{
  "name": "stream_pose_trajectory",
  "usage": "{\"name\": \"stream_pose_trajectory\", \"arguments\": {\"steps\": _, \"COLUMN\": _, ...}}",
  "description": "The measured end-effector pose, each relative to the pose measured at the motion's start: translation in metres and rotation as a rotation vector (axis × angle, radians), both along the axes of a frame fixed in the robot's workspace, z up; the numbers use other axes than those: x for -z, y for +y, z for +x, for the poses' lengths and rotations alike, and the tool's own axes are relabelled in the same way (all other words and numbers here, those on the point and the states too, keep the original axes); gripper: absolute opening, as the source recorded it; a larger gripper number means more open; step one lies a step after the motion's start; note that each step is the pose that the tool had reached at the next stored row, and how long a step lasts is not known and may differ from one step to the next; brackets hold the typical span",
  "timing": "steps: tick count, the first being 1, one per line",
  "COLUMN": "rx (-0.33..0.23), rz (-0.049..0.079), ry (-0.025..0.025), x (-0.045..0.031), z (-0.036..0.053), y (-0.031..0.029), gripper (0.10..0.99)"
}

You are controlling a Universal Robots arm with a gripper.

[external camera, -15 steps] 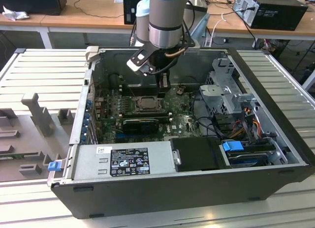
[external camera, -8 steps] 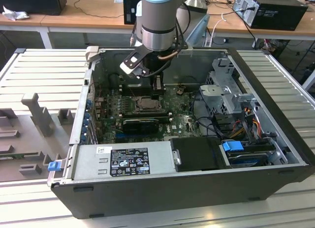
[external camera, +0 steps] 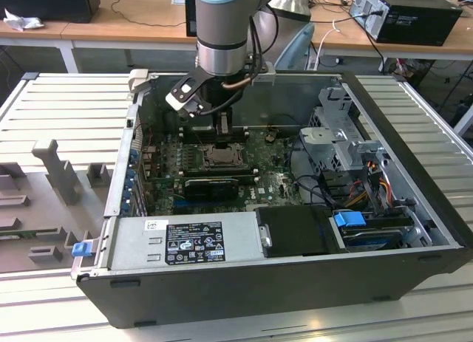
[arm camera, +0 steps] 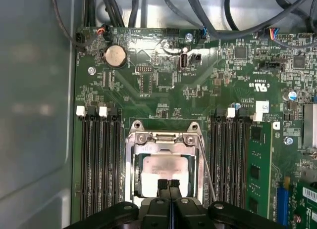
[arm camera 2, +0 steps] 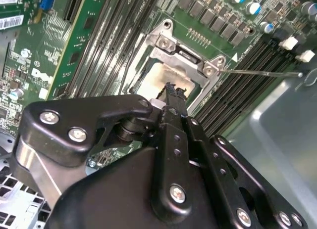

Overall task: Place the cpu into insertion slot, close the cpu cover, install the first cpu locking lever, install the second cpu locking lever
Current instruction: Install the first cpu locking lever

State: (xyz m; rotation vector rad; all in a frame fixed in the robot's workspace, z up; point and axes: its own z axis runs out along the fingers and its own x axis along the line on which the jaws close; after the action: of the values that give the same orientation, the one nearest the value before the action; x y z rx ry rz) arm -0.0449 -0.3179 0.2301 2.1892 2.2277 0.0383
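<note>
Gripper (arm camera: 168,185), fingers pressed together, nothing pinched, tips at the edge of the cpu (arm camera: 163,167). The chip sits in the insertion slot (arm camera: 137,177), with the cpu cover (arm camera: 130,160) flat around it. The thin wire locking lever (arm camera: 207,169) alongside looks stiff and springy, and is probably best pushed near its free end.

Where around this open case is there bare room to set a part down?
Bare: slatted table at the exterior view's left of the case, beyond the grey fixtures. Crowded: gripper over the cpu cover, memory slots flanking it, cables by the drive cage.
</note>
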Motion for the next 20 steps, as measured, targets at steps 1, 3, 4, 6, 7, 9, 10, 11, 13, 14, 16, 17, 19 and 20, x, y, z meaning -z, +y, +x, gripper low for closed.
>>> {"name": "stream_pose_trajectory", "arguments": {"steps": 1, "rx": 0.000, "rz": 0.000, "ry": 0.0001, "x": -0.0001, "z": -0.0011, "y": 0.0000, "gripper": 0.106}}
{"name": "stream_pose_trajectory", "arguments": {"steps": 3, "rx": 0.000, "rz": 0.000, "ry": 0.0000, "x": -0.0022, "z": -0.0013, "y": 0.0000, "gripper": 0.106}}
{"name": "stream_pose_trajectory", "arguments": {"steps": 4, "rx": 0.000, "rz": 0.000, "ry": 0.0000, "x": -0.0043, "z": -0.0013, "y": 0.0000, "gripper": 0.106}}
{"name": "stream_pose_trajectory", "arguments": {"steps": 6, "rx": 0.000, "rz": 0.000, "ry": 0.0000, "x": -0.0054, "z": -0.0013, "y": 0.0000, "gripper": 0.106}}
{"name": "stream_pose_trajectory", "arguments": {"steps": 7, "rx": 0.000, "rz": 0.000, "ry": 0.0000, "x": -0.0061, "z": -0.0013, "y": 0.0000, "gripper": 0.106}}
{"name": "stream_pose_trajectory", "arguments": {"steps": 9, "rx": 0.000, "rz": 0.000, "ry": 0.0000, "x": -0.0085, "z": -0.0013, "y": 0.0000, "gripper": 0.106}}
{"name": "stream_pose_trajectory", "arguments": {"steps": 10, "rx": 0.000, "rz": 0.000, "ry": 0.0000, "x": -0.0099, "z": -0.0013, "y": 0.0000, "gripper": 0.106}}
{"name": "stream_pose_trajectory", "arguments": {"steps": 11, "rx": 0.000, "rz": 0.000, "ry": 0.0000, "x": -0.0136, "z": -0.0013, "y": -0.0001, "gripper": 0.106}}
{"name": "stream_pose_trajectory", "arguments": {"steps": 13, "rx": 0.000, "rz": 0.000, "ry": 0.0000, "x": -0.0234, "z": -0.0013, "y": 0.0000, "gripper": 0.106}}
{"name": "stream_pose_trajectory", "arguments": {"steps": 14, "rx": 0.000, "rz": 0.000, "ry": 0.0000, "x": -0.0274, "z": -0.0013, "y": 0.0000, "gripper": 0.106}}
{"name": "stream_pose_trajectory", "arguments": {"steps": 16, "rx": 0.000, "rz": 0.000, "ry": 0.0000, "x": -0.0323, "z": -0.0013, "y": 0.0000, "gripper": 0.106}}
{"name": "stream_pose_trajectory", "arguments": {"steps": 17, "rx": 0.000, "rz": 0.000, "ry": 0.0000, "x": -0.0343, "z": -0.0013, "y": 0.0000, "gripper": 0.106}}
{"name": "stream_pose_trajectory", "arguments": {"steps": 19, "rx": 0.000, "rz": 0.000, "ry": 0.0000, "x": -0.0406, "z": -0.0013, "y": 0.0000, "gripper": 0.106}}
{"name": "stream_pose_trajectory", "arguments": {"steps": 20, "rx": 0.000, "rz": 0.000, "ry": 0.0000, "x": -0.0459, "z": -0.0013, "y": 0.0000, "gripper": 0.106}}
